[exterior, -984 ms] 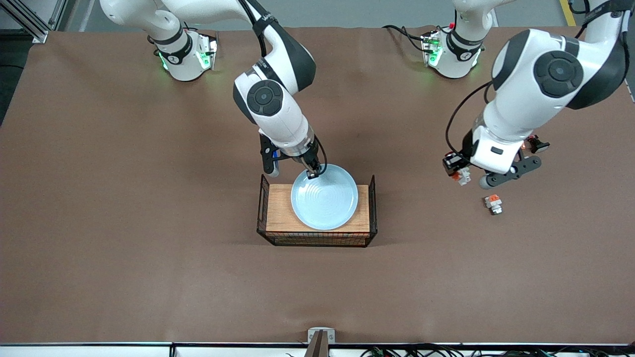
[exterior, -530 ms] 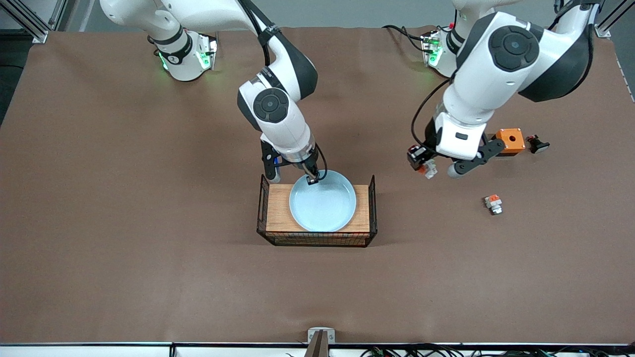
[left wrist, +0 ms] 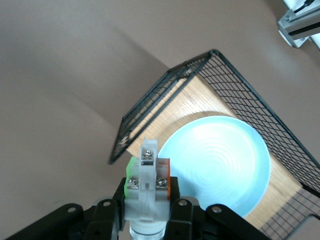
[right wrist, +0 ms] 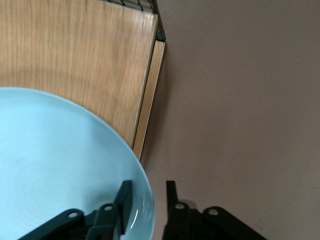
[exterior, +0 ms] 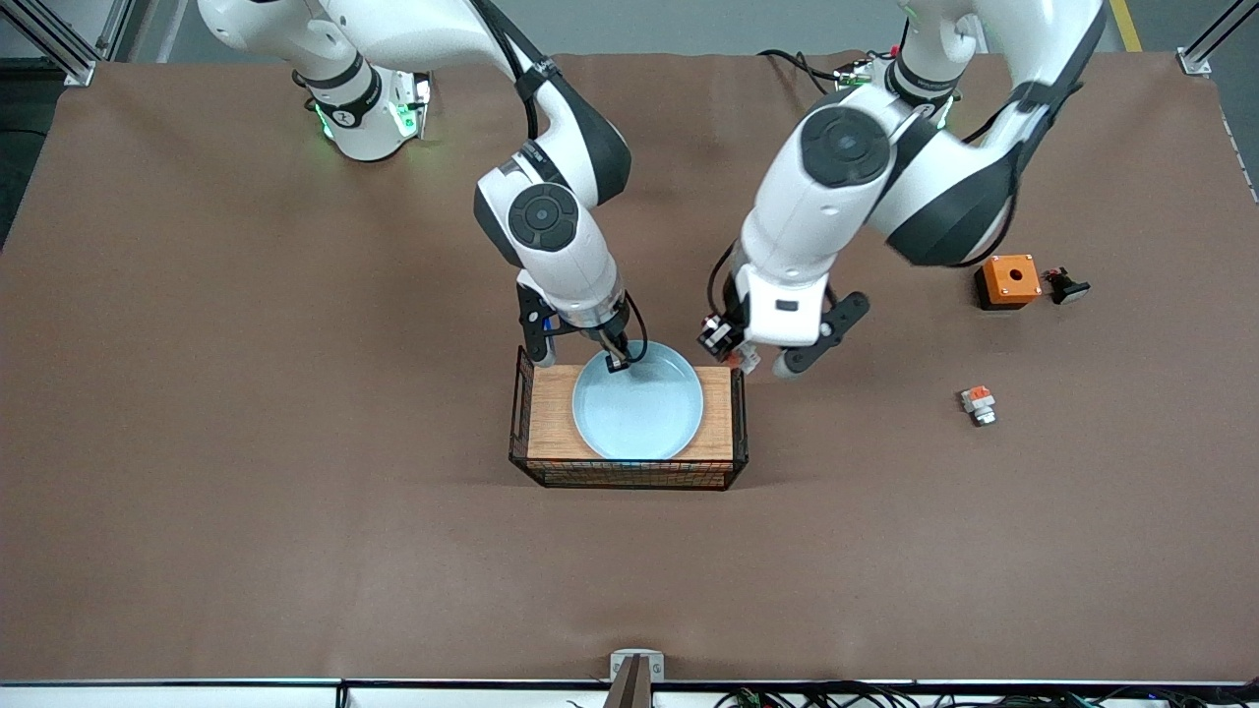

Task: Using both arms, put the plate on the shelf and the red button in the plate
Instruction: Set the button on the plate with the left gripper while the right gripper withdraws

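The pale blue plate lies flat on the wooden board inside the black wire rack. My right gripper is at the plate's rim on the side toward the robots' bases. In the right wrist view its fingers straddle the plate rim, open, with a gap on both sides. My left gripper hangs over the rack's end toward the left arm, shut on the red button. In the left wrist view the red button shows as a white block with green and orange sides, above the plate.
An orange box with a hole and a small black part sit toward the left arm's end of the table. A short white piece with an orange top lies nearer to the front camera than them. The rack has raised wire ends.
The left arm swung from beside the orange box to the rack's end, carrying the button. The plate settled lower onto the board, and the right gripper's fingers parted from its rim.
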Robot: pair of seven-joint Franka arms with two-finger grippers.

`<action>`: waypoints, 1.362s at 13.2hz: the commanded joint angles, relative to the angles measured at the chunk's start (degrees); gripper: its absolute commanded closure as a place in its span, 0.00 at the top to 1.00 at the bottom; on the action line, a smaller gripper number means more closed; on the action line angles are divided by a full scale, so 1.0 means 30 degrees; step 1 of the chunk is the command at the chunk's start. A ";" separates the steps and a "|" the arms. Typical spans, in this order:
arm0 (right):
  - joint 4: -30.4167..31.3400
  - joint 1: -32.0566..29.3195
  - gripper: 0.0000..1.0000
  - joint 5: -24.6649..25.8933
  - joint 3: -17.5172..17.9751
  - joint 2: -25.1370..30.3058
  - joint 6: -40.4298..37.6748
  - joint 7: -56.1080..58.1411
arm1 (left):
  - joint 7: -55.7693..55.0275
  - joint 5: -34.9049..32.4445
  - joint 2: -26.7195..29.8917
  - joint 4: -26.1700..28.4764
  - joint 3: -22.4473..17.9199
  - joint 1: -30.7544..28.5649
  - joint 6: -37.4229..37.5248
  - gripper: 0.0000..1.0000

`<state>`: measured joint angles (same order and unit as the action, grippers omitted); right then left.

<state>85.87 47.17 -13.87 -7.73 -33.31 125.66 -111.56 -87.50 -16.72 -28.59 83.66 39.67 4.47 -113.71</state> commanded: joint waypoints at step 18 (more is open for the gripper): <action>0.0169 -0.7923 1.00 0.0492 -0.0207 1.1244 -1.5726 1.7218 | -0.2972 -0.1253 -0.4121 -0.1638 -0.4052 0.5335 -0.4898 0.03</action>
<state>78.79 26.81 -13.35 -9.41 -5.12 76.97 -68.33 -95.24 -18.93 -39.71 80.79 28.73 18.93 -128.37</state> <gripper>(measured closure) 0.000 0.656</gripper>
